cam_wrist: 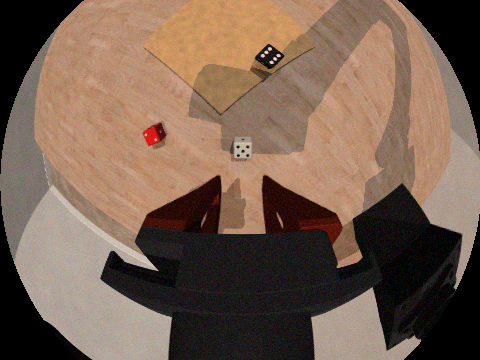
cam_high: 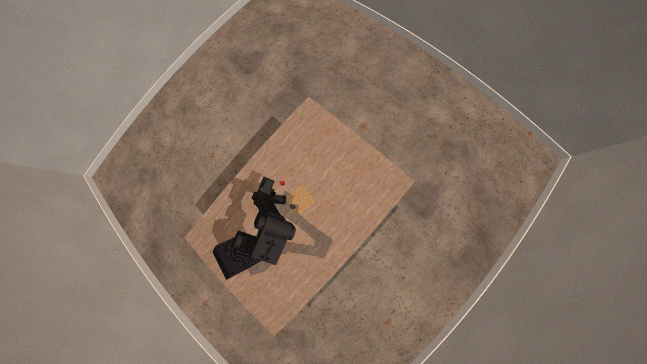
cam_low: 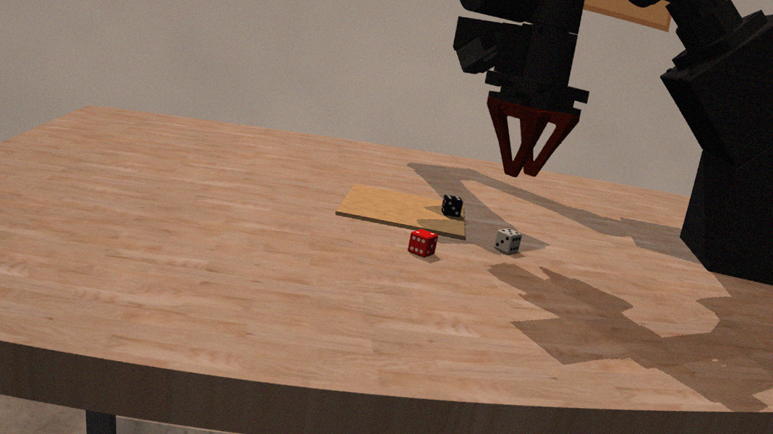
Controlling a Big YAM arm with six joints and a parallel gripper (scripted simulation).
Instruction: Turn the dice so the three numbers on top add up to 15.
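Note:
The tan mat (cam_high: 305, 196) (cam_low: 378, 204) (cam_wrist: 225, 30) lies flat. The black die (cam_high: 292, 206) (cam_low: 452, 205) (cam_wrist: 269, 56) sits on it near one edge, six on top. The white die (cam_low: 507, 241) (cam_wrist: 243, 148) stands on the table off the mat, five on top; the arm hides it in the top view. The red die (cam_high: 281, 183) (cam_low: 422, 243) (cam_wrist: 154, 134) is on the table off the mat, apparently two on top. My gripper (cam_low: 522, 173) (cam_wrist: 241, 182) is partly open and empty, high above the table. The white die shows just beyond its fingertip gap in the wrist view.
The black arm base (cam_high: 230, 260) (cam_low: 751, 218) stands at one end of the wooden table (cam_high: 353, 167) (cam_low: 143, 266). The arm's shadow falls across part of the mat and around the white die.

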